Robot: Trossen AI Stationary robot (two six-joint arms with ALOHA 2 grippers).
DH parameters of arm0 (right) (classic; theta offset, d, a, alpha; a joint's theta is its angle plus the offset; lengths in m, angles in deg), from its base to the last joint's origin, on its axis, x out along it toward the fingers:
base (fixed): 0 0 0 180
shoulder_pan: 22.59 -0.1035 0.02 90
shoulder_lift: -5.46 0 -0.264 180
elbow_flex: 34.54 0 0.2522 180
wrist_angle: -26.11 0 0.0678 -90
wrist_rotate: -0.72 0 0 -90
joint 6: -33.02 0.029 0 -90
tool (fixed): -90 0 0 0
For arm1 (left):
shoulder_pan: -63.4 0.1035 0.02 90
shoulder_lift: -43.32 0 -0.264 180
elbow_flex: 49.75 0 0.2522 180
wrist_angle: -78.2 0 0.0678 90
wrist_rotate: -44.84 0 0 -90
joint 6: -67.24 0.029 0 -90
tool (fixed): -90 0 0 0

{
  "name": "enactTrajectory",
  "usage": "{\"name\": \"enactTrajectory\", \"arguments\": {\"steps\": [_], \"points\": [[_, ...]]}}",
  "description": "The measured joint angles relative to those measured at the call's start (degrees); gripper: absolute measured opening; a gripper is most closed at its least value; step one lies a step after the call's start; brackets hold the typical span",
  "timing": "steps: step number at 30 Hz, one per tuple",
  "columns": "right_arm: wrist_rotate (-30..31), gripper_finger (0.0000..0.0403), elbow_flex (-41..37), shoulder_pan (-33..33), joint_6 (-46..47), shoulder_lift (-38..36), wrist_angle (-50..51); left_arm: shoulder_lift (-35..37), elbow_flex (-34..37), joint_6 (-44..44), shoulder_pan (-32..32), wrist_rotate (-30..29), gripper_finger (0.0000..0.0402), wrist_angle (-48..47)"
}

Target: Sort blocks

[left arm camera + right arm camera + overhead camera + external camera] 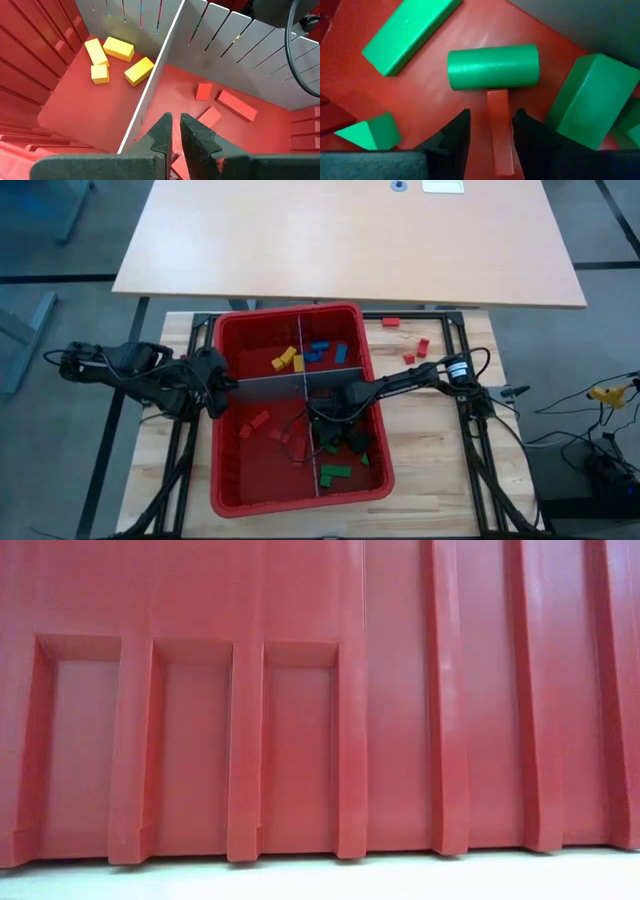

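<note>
Red bin (225, 480) as landmark, seated on the wooden table (430, 480) and split into four compartments by grey dividers (270, 385).

Nearest, in the bin's front right compartment: right gripper (491, 132) down among green blocks (409, 32), fingers (455, 135) open around a narrow red block (500, 132) whose far end touches a green cylinder (493, 67).

Over the bin's left wall: left gripper (175, 132), fingers (160, 137) almost shut with a thin gap, holding nothing, above the divider between two left compartments.

Front left compartment: loose red blocks (235, 105). Back left: yellow blocks (118, 48). Back right: blue blocks (322, 350).

Beyond the bin's back right corner, on the table: a few more red blocks (390, 322).
</note>
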Motion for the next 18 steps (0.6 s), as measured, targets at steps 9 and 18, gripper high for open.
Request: {"name": "enactTrajectory", "arguments": {"steps": [9, 18], "points": [[-2.42, 0.0119, -0.67, -0.05, 1.58, 1.44, 2.42, -0.06, -0.02, -0.04, 0.00, 0.00, 0.0024, 0.07], [-2.55, 0.0055, -1.55, 0.17, 2.21, 3.27, 3.11, -0.81, -1.70, 0.42, 0.02, 0.01, 0.0024, -0.93]]}}
